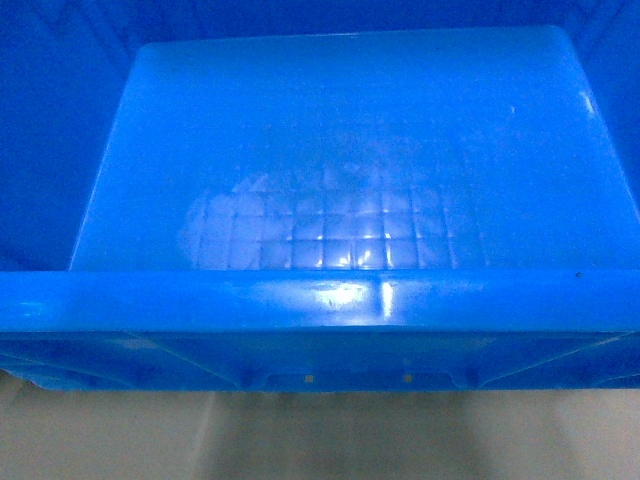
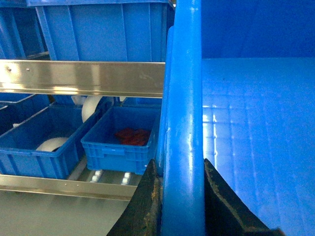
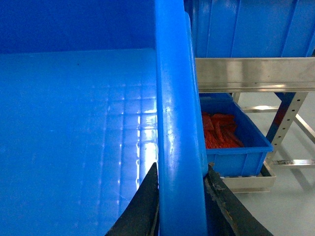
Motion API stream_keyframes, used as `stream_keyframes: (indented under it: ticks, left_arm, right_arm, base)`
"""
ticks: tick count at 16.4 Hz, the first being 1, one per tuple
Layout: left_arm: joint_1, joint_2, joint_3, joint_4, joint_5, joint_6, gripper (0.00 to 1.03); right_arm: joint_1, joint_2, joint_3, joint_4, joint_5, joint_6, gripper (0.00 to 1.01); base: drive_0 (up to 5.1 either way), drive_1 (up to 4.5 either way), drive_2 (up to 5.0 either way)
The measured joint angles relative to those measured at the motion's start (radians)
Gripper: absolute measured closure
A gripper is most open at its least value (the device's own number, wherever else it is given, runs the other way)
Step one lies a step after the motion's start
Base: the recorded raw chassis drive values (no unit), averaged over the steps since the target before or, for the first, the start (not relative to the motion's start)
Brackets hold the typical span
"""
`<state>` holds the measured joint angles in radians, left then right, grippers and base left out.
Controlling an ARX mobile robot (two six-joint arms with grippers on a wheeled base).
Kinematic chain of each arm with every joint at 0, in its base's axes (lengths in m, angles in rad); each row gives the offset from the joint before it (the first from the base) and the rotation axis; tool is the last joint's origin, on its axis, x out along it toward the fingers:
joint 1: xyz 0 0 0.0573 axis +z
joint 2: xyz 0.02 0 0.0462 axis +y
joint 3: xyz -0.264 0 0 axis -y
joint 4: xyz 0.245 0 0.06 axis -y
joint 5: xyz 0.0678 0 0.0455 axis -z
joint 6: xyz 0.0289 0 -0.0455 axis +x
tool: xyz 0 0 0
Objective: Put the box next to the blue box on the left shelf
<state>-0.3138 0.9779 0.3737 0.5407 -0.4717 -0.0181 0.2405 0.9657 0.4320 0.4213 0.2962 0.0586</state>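
The bright-blue crate [image 1: 340, 200] fills almost the whole head view; its thick near rim runs across the lower part of the picture and the faint grid pattern of its floor reflects light. It is held up by both arms, one on each side wall. In the left wrist view the left gripper [image 2: 181, 196] is closed on the crate's rim, one black finger [image 2: 145, 201] on the outer side and the other on the inner side of the wall. In the right wrist view the right gripper [image 3: 181, 201] clamps the opposite rim in the same way, with a finger [image 3: 145, 206] on the inner side. Beyond the crate's left wall stands the roller rack [image 2: 83, 77] with its shiny metal rails; on its lower level sit smaller blue bins, one [image 2: 120, 135] with red parts inside, just beside another [image 2: 39, 142] with white rolls. A few small white wheels [image 2: 110, 176] show near the front rail. The right wrist view shows a blue bin with red-orange parts [image 3: 231, 135] on a low level at the frame's upright [image 3: 288, 115], above a grey floor [image 3: 290, 201].
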Motion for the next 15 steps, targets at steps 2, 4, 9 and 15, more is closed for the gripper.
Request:
stream_keyframes:
  ticks: [2, 4, 9, 15]
  left_arm:
    - [0.0, 0.0, 0.0, -0.002, 0.0, 0.0, 0.88]
    - [0.0, 0.0, 0.0, -0.004, 0.0, 0.0, 0.88]
    - [0.0, 0.0, 0.0, -0.006, 0.0, 0.0, 0.88]
    - [0.0, 0.0, 0.0, -0.006, 0.0, 0.0, 0.88]
  right_arm:
    - [0.0, 0.0, 0.0, 0.0, 0.0, 0.0, 0.84]
    - [0.0, 0.0, 0.0, -0.003, 0.0, 0.0, 0.84]
    - [0.0, 0.0, 0.0, -0.005, 0.0, -0.001, 0.84]
    - [0.0, 0.0, 0.0, -0.005, 0.0, 0.0, 0.84]
  base:
    - [0.0, 0.0, 0.0]
    - [0.0, 0.0, 0.0]
    - [0.0, 0.0, 0.0]
    - [0.0, 0.0, 0.0]
